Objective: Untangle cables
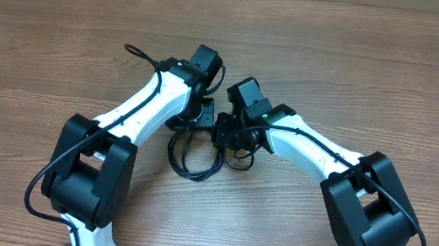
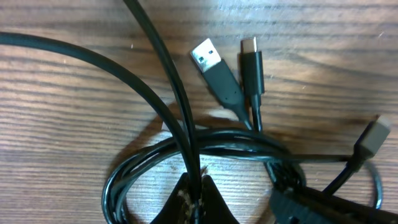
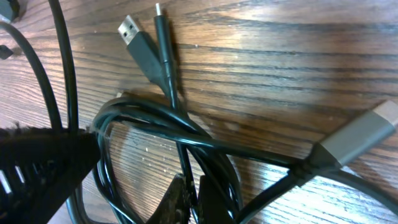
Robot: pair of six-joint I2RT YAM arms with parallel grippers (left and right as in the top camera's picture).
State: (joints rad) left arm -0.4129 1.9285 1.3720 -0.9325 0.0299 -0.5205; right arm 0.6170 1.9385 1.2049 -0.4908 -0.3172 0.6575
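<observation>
The cables are thin black cords looped in a tangle on the wooden table between both arms. My left gripper sits over the tangle's left side. In the left wrist view it is shut on two black strands that run up across the coil. A USB-A plug and a slim plug lie side by side beyond it. My right gripper is at the tangle's right side. In the right wrist view it is shut on a thin strand inside the loops.
A grey-shelled plug lies to the right of the coil, its cord crossing under the loops. The left arm's own cable loops out behind it. Thicker black arm cables run along both white arms.
</observation>
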